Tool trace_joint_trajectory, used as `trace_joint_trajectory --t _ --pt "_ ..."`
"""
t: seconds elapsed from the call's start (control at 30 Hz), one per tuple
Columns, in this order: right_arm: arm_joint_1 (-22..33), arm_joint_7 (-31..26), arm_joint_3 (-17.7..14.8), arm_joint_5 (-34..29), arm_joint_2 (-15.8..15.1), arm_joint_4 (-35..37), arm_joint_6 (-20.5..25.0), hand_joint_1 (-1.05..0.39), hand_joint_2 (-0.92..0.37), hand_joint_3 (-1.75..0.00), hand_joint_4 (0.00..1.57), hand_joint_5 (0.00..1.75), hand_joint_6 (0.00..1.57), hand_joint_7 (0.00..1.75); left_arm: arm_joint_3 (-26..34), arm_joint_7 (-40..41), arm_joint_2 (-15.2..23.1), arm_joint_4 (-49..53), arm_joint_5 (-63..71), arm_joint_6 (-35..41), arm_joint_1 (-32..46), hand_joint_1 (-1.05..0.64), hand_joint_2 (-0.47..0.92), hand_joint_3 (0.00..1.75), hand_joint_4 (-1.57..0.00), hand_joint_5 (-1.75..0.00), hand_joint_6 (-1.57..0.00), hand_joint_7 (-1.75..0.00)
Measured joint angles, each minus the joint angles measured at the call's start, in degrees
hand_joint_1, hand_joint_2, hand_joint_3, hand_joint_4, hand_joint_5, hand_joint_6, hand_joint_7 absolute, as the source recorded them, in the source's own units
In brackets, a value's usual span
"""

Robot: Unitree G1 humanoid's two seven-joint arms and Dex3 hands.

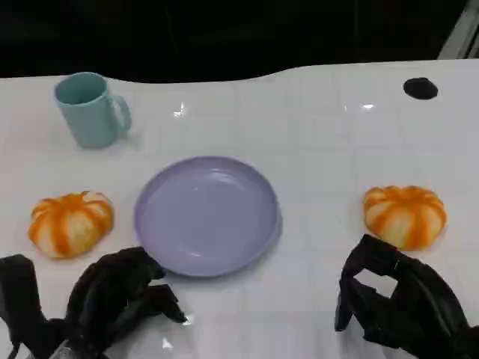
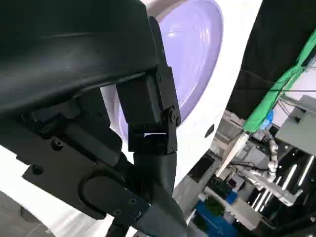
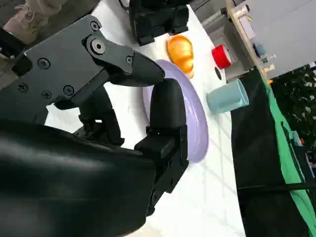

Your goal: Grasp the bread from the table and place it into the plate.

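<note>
Head camera looks down over the table; both wrist cameras sit close behind their hands, sharing the plate.

a white table carries a lavender plate at centre, an orange-striped bread on each side, a teal mug and a small black object

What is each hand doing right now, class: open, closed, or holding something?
Left hand: closed, holding nothing, fingers slightly apart.
Right hand: closed, holding nothing, just short of the bread.
</note>
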Motion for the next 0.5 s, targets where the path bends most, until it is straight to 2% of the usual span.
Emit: trace_joint_trajectory --t 0.5 --pt "0.83 -0.16 -0.09 0.10 -0.01 -3.43 2.35 -0.30 -0.55 -1.00 0.76 1.75 0.55 1.75 -0.04 1.08 -0.44 -3.40 -0.17 2.70 1.73 -1.05 0.65 0.00 -1.57 -0.66 -1.57 -0.55"
